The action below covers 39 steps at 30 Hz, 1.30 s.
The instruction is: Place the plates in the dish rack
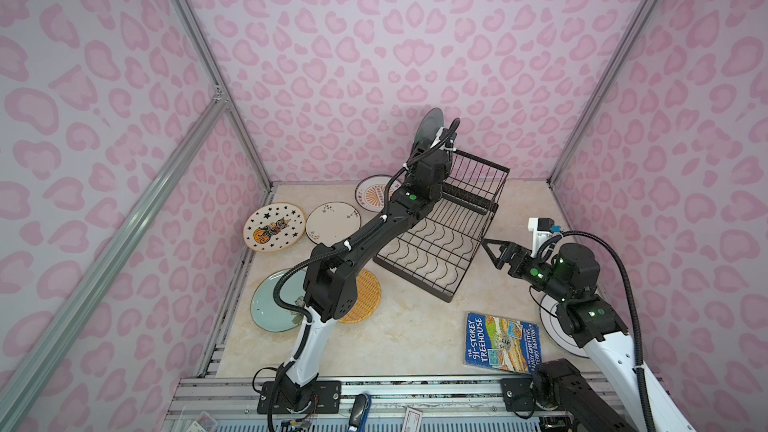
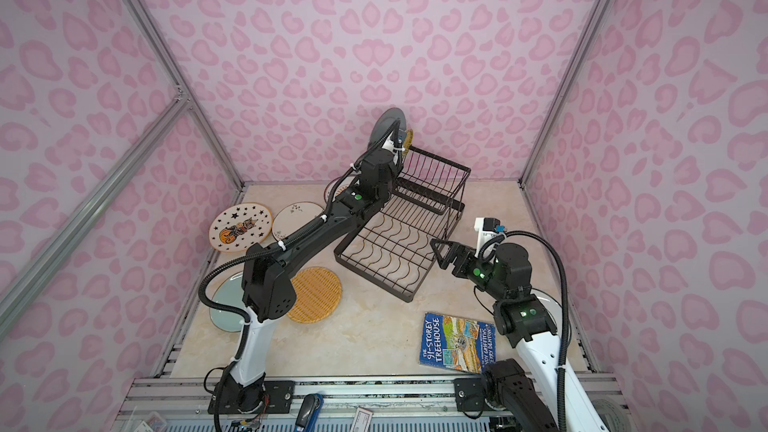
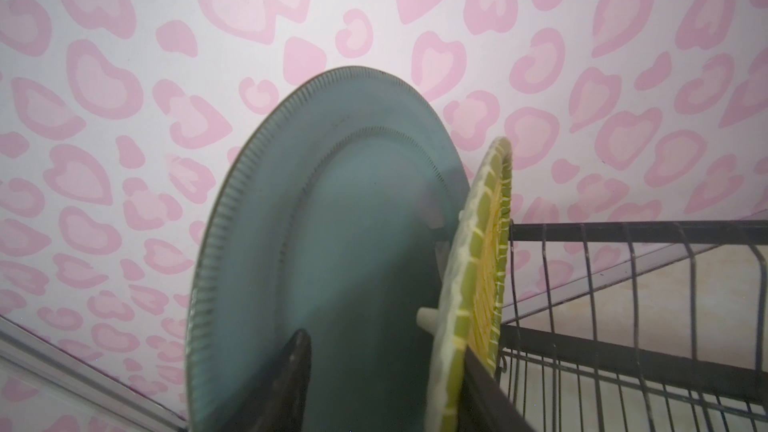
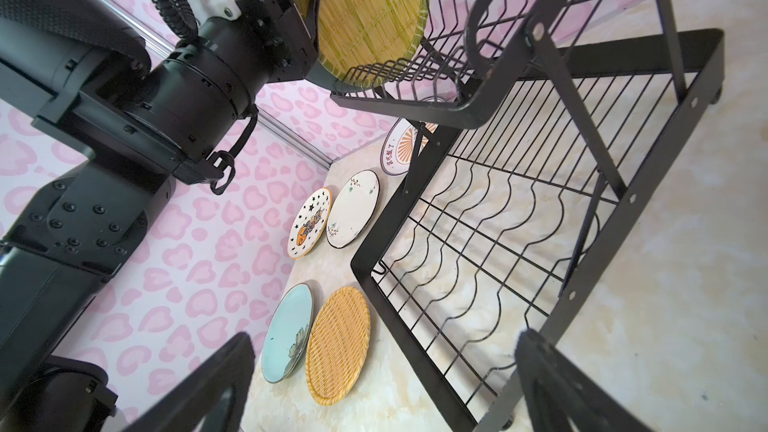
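While most of the plates lie flat on the bench [image 1: 415, 338], two stand up in the dish rack [image 1: 453, 222]. Far to the left lies the star plate [image 1: 274, 226]. Nearer the front is the pale green plate [image 1: 270, 305] with a flower, partly under the left arm [image 1: 353, 243]. Next come the sprig plate [image 1: 332, 223] and, nearer the front, the orange woven plate [image 1: 368, 297], just beside the green one. The sunburst plate [image 1: 372, 193] lies at the back, half hidden by the arm. Up at the left end of the rack's high, narrow basket [image 1: 478, 172], the teal-grey plate [image 3: 332, 222] stands on its edge. The yellow woven plate [image 3: 482, 268] stands just beside it. The left hand [image 3: 386, 371] is partly open. Its fingers [image 3: 295, 367] sit on either side of the yellow plate's rim with a gap on one side, so it is not squeezing. The right hand [image 1: 492, 249] hovers by the right edge of the rack's low, wide tray [image 1: 428, 255], wide open and holding nothing. Near the front lies a blue book [image 1: 500, 342]. To its right the ring plate [image 1: 549, 326] peeks out from under the right arm [image 1: 582, 313].
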### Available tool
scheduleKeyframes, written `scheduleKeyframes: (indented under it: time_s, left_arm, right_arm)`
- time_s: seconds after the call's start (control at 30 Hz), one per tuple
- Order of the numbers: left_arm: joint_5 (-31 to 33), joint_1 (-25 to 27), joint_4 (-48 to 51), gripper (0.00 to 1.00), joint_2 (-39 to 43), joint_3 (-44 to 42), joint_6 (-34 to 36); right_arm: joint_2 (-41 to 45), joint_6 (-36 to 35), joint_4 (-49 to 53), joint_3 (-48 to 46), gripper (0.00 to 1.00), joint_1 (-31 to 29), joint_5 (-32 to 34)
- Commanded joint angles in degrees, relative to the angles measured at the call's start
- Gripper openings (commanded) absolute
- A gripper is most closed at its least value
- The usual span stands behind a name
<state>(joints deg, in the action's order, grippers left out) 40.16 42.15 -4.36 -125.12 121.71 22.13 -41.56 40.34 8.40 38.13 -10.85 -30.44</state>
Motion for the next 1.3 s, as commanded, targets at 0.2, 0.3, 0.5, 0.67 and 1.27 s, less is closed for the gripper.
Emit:
scheduleKeyframes:
  time_s: [0.2,0.3,0.5,0.67,1.27]
  left_arm:
    - [1.89,-0.32,-1.25,0.59,8.13,0.38,-1.34]
    - [1.23,-0.25,-0.53,0.61,8.99,0.2,-1.96]
    - [0.71,-0.1,0.21,0.7,9.73,0.1,-2.31]
    - [0.3,0.02,0.25,0.78,10.12,0.19,-2.26]
    - [5.9,2.51,-2.92,0.78,8.6,0.21,-1.16]
  right_arm:
    - [-0.04,0.19,-1.31,-0.16,0.98,-0.09,-0.5]
    - [-0.11,0.27,-1.33,0.02,0.98,-0.05,-0.5]
    - [0.03,0.53,-1.46,0.02,0.98,-0.05,-0.59]
    - [0.1,0.71,-1.47,0.02,0.98,-0.02,-0.5]
    - [-0.26,1.5,-2.61,-0.71,0.98,-0.11,-0.99]
